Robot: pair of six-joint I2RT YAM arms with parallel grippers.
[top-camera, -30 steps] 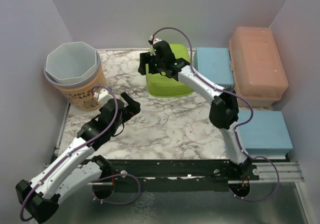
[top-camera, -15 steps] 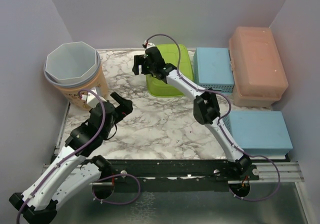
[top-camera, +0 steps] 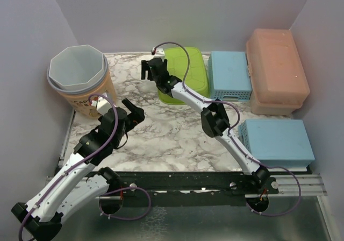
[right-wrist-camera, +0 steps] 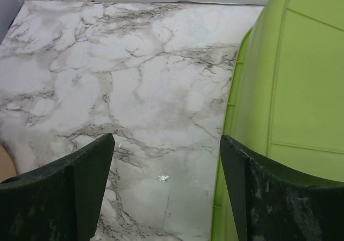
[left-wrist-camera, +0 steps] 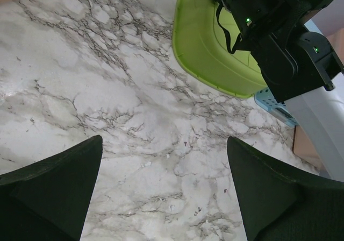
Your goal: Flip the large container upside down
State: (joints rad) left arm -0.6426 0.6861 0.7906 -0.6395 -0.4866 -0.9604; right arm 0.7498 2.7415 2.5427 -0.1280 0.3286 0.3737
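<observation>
A lime-green container (top-camera: 188,71) sits at the back of a marble-patterned table (top-camera: 161,139), roughly in the middle, between a tan bucket on the left and blue boxes on the right. It is a rounded rectangle lying bottom-up: the right wrist view shows a smooth flat surface (right-wrist-camera: 301,90) with a faint raised panel outline, and a flared edge resting on the marble. From the left wrist camera, its near corner (left-wrist-camera: 209,52) curves down to the table.

On the far right, a salmon-pink box (top-camera: 277,69) with its lid closed stands against the wall. At the back left, an eight-sided tan bucket (top-camera: 91,100) stands upright and open, with a pale grey-white lining inside. Just right of the green container is a light blue lidded basket (top-camera: 229,74), closed, touching or nearly touching the pink box. Nearer the front right lies a second blue box (top-camera: 277,141), also closed. What the closed boxes hold cannot be seen.

The right gripper (top-camera: 149,70) hangs just left of the green container, fingers spread apart over bare marble (right-wrist-camera: 166,139), grasping nothing. The left gripper (top-camera: 134,107) is beside the bucket's base, fingers likewise spread wide (left-wrist-camera: 164,141) with only tabletop between them.
</observation>
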